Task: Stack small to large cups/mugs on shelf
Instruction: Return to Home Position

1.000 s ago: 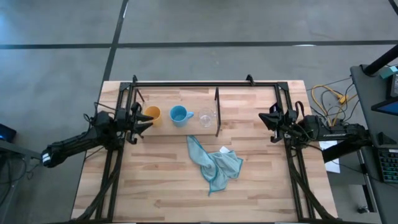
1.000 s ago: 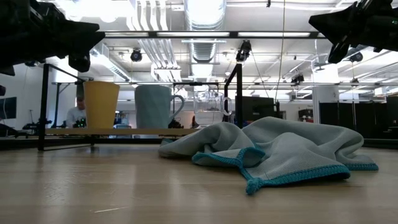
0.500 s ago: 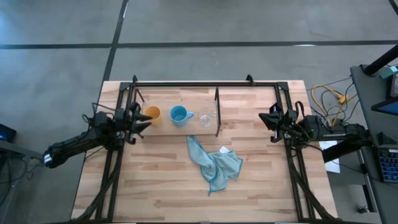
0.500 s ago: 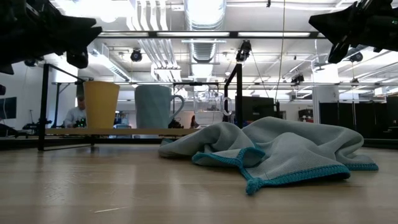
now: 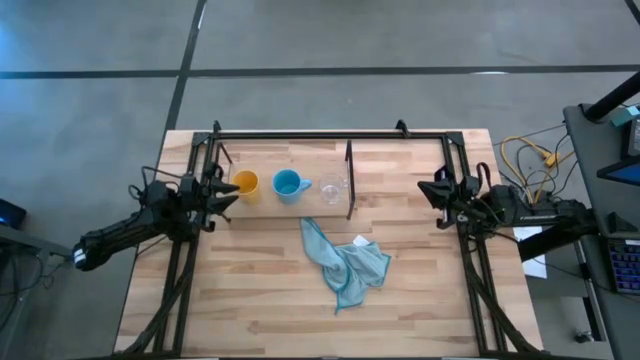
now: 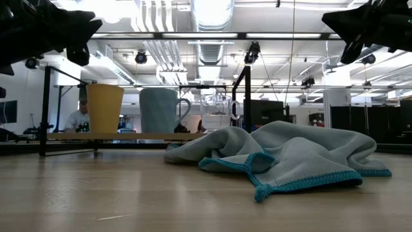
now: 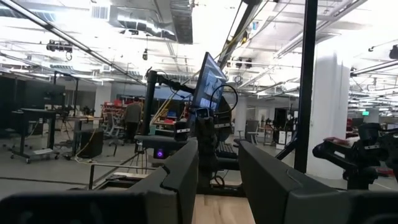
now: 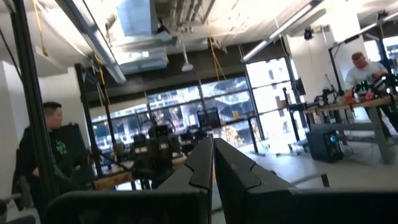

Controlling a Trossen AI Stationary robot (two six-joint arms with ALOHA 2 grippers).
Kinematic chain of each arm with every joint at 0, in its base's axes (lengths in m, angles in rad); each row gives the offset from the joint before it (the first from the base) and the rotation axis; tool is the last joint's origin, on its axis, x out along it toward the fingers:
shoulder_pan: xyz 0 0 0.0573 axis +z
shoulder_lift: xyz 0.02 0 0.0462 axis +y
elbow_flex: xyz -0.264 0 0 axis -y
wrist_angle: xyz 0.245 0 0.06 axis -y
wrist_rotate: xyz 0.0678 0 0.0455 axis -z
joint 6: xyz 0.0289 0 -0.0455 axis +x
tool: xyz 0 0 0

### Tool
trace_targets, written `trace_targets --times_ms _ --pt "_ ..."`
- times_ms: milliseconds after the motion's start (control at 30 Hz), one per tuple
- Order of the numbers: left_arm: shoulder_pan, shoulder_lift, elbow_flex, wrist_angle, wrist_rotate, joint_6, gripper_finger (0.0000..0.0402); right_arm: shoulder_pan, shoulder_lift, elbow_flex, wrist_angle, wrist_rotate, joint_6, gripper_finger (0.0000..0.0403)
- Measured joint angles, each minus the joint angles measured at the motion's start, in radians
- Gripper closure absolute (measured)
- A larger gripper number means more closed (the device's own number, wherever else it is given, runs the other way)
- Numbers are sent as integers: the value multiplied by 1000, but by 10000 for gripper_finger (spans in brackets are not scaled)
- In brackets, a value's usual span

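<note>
A yellow-orange cup [image 5: 245,184] [image 6: 105,108], a light blue mug [image 5: 288,184] [image 6: 159,111] with its handle toward the table's right, and a small clear glass cup [image 5: 331,188] [image 6: 219,113] stand upright in a row on the shelf board [image 5: 265,205] [image 6: 122,136]. They are left of the black divider rod [image 5: 349,180]. My left gripper [image 5: 232,189] [image 7: 217,155] hovers open and empty just left of the yellow cup, above the board. My right gripper [image 5: 428,190] [image 8: 213,155] is shut and empty at the table's right.
A crumpled light blue cloth [image 5: 345,262] [image 6: 283,154] lies on the tabletop near of the shelf, at the middle. A black metal frame [image 5: 320,133] runs along the far edge and down both sides. People show in the room beyond.
My left gripper has drawn back a little from the yellow cup toward the table's left edge and risen slightly. The cups, the mug and the cloth have stayed where they were.
</note>
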Motion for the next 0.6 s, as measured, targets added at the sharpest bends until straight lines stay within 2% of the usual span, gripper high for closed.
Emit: trace_targets --times_ms 233,600 --pt "0 16 0 0 -2 0 299 0 -122 0 2 0 0 394" --pt "0 24 0 0 -3 0 299 0 -120 1 29 0 0 394"
